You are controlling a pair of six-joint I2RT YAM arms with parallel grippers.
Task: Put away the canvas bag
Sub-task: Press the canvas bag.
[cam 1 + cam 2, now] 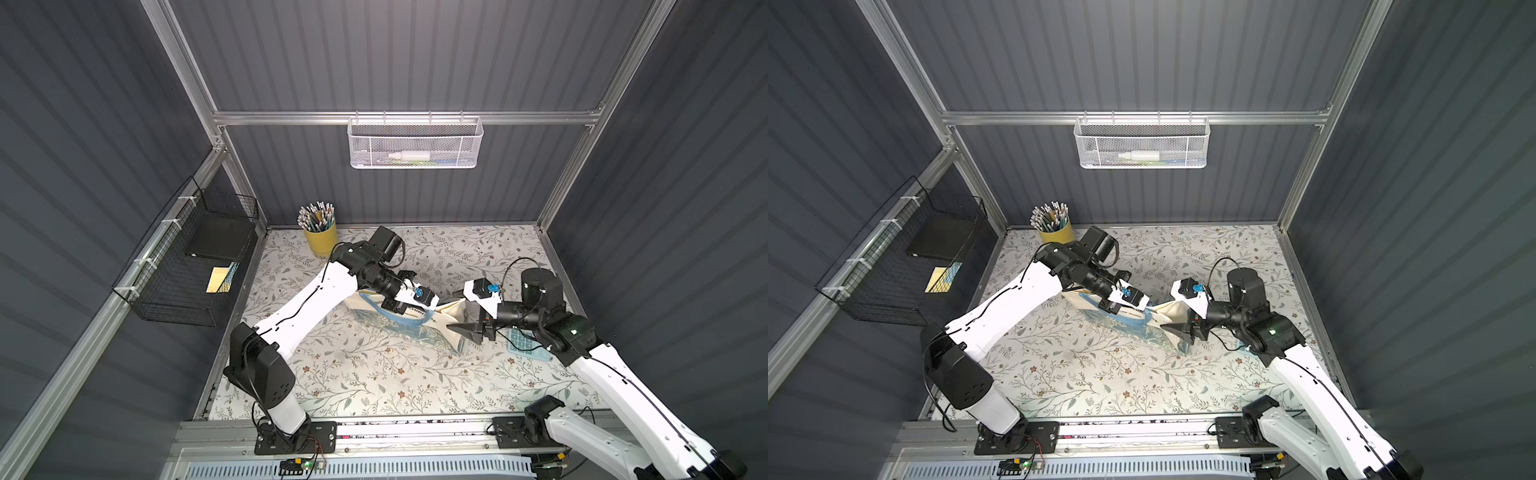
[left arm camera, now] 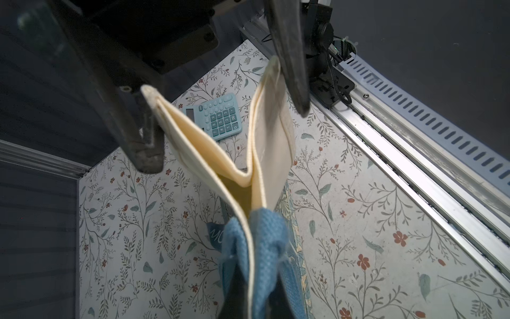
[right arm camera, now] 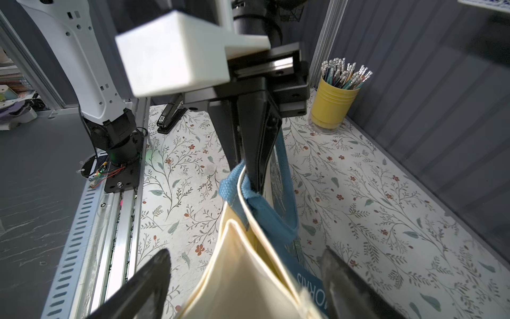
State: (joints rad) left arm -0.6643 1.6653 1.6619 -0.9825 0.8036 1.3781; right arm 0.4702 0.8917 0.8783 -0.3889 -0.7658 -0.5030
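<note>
**Item: canvas bag** [image 1: 409,332]
- Material and look: cream fabric tote with light-blue woven handles [image 3: 276,221]. A blue-and-gold leafy band runs along its bottom edge. A blue panel carries pale lettering, of which "ORRIS" can be read in the right wrist view. Dark lettering near the rim shows in both top views, too small to read.
- Shape: slumped and creased. The mouth stands open as a narrow gap with a pale cream lining. In the left wrist view one wall folds inward in a V.
- Place: on the floral-covered table [image 1: 374,386], middle to right, between the two grippers. The patterned bottom rests on the cover, towards the near edge. The rim end is lifted clear of it.

**Held by: left gripper** [image 3: 255,182]
- Its jaws are pinched tight on the cream rim, just where a blue handle is sewn on. The bag hangs from that point.

**Attending: right gripper** [image 3: 245,259]
- Its jaws stand wide. The dark fingers [image 2: 146,149] sit one on either side of the far end of the open mouth, close beside the fabric. I cannot tell whether they touch it.

**Also on the table**
- A yellow pencil cup [image 1: 321,241] stands in the far left corner, well apart from the bag.
- A teal calculator [image 2: 214,116] lies flat under the right arm.
- A black stapler [image 3: 169,118] lies by the left arm's base.

**On the walls**
- A white mesh basket [image 1: 415,143] hangs at the back.
- A black wire basket [image 1: 187,270] hangs at the left.
</note>
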